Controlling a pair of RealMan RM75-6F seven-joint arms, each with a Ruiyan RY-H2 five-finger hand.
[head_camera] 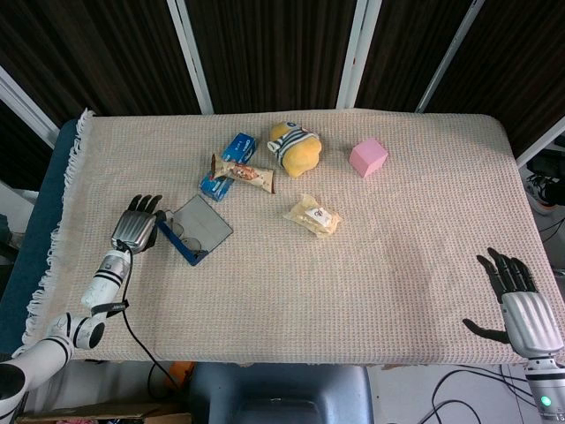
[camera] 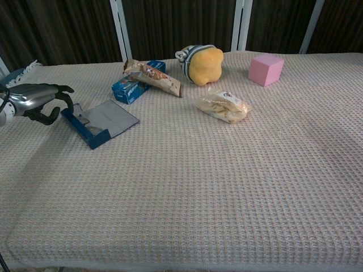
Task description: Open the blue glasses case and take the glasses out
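One blue glasses case (head_camera: 196,231) lies open on the left part of the cloth-covered table (head_camera: 397,265), its grey lid folded flat toward the middle and its blue tray edge on the outer side. Glasses (head_camera: 174,231) lie inside it, thin frames just visible against the grey lining in the head view; the chest view shows them only faintly.

Just beside the case's outer edge sits the left hand (head_camera: 136,230), palm down, fingers curled downward in a loose claw with nothing between them. Whether the fingertips touch the case rim cannot be told.

Behind the case lies a blue snack box (head_camera: 229,164) with a brown snack wrapper (head_camera: 244,173) resting across it. Further right sits a yellow plush toy in a striped cap (head_camera: 294,147), and nearer the middle a clear packet of snacks (head_camera: 312,215). A pink cube (head_camera: 368,157) stands toward the far right side.

Well apart from everything, off the near right corner of the table, the right hand (head_camera: 521,305) hangs with fingers spread and thumb out, holding nothing.
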